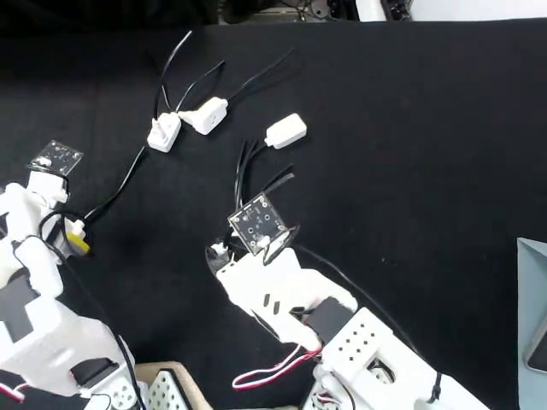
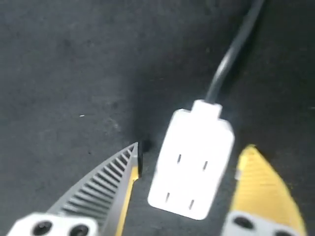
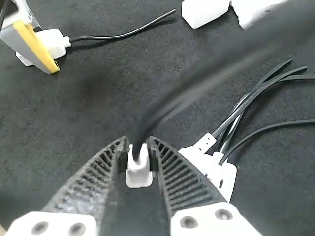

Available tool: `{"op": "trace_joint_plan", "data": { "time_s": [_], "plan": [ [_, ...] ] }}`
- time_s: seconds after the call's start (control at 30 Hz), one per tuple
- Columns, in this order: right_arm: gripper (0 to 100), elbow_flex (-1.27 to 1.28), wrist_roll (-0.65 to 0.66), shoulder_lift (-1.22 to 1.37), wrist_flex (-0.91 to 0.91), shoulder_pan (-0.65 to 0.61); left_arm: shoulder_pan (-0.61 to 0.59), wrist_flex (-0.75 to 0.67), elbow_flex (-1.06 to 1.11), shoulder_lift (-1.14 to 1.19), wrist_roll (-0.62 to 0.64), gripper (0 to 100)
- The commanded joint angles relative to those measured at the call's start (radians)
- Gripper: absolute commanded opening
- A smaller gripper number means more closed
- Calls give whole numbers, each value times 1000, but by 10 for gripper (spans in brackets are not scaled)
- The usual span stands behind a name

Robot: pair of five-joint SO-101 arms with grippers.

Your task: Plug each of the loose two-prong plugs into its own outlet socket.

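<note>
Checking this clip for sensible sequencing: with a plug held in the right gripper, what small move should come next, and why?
Probably close the left gripper on the outlet socket. The socket lies inside that open gripper with a gap showing on both sides, so it looks unbraced. The right gripper is shut on a plug, which seems ready to be brought over once the socket is steadied.

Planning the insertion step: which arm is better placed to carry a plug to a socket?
Right. The right gripper is shut on a plug with its black cable attached. The left gripper stands open around an outlet socket and holds no plug.
</note>
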Motion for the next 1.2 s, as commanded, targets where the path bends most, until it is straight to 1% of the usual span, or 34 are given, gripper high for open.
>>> {"op": "trace_joint_plan", "data": {
  "time_s": [0.0, 0.07, 0.13, 0.2, 0.3, 0.37, 0.57, 0.7, 0.8, 0.9, 0.97, 1.03, 1.1, 1.17],
  "plan": [
    [11, -8, -5, -19, -3, 9, 33, 15, -41, 3, 6, 145],
    [11, -18, -5, -19, -2, 40, 67, 92, -58, 3, 6, 69],
    [11, -28, -5, -21, 0, 75, 119, 186, -68, -14, 8, 24],
    [11, -41, -5, -21, 2, 109, 174, 261, -61, -49, 34, 36],
    [11, -50, -3, -21, -3, 152, 266, 325, -59, -126, 150, 29],
    [11, -59, -3, -21, -5, 170, 325, 341, -53, -180, 215, 29],
    [11, -88, -3, -21, -3, 247, 553, 333, 70, -315, 319, 29],
    [11, -97, -3, -21, -5, 281, 693, 232, 170, -334, 400, 29],
    [11, -97, -3, -21, -5, 282, 753, 152, 220, -324, 440, 29],
    [11, -97, -3, -21, -5, 282, 780, 87, 262, -315, 465, 31],
    [11, -96, -3, -19, -5, 279, 779, 91, 266, -313, 482, 73],
    [11, -96, -3, -15, -5, 279, 774, 141, 262, -322, 516, 180],
    [11, -96, -3, -15, -5, 279, 773, 238, 219, -347, 586, 272],
    [11, -96, -3, -15, -5, 279, 765, 321, 170, -390, 637, 280]
  ]
}}
